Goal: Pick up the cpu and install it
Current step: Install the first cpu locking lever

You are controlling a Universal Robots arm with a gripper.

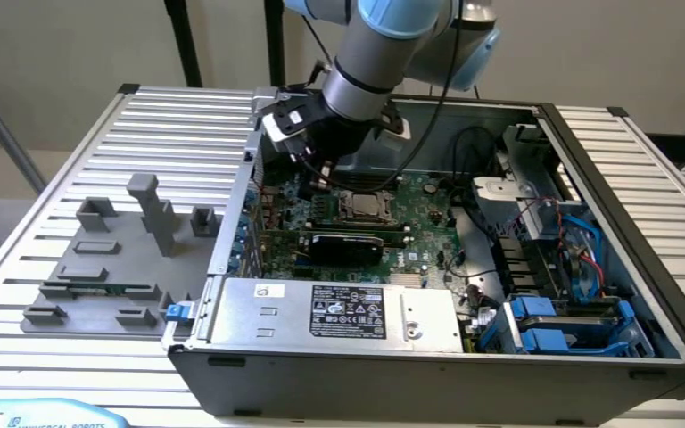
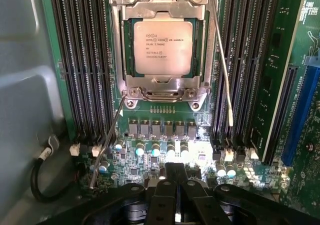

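Note:
The cpu [image 2: 162, 46] is a silver square with printed text. It lies flat in the motherboard socket [image 2: 131, 83], with the metal load frame lying around its edges. In the exterior view the cpu [image 1: 362, 207] sits mid-board inside the open computer case. My gripper [image 2: 176, 177] is shut and holds nothing. It hovers over the row of capacitors, a short way off the socket's edge. In the exterior view the gripper [image 1: 318, 185] hangs just to the exterior view's left of the socket. Two thin wire levers [image 2: 223, 75] [image 2: 107, 145] stick out beside the socket.
Black memory slots [image 2: 82, 60] [image 2: 245, 60] flank the socket. The case wall [image 1: 245, 192] rises close to my gripper. A power supply [image 1: 331, 312] fills the front of the case, with drive bays [image 1: 557, 325] and cables on the exterior view's right. Grey fixture blocks [image 1: 117, 259] stand on the slatted table.

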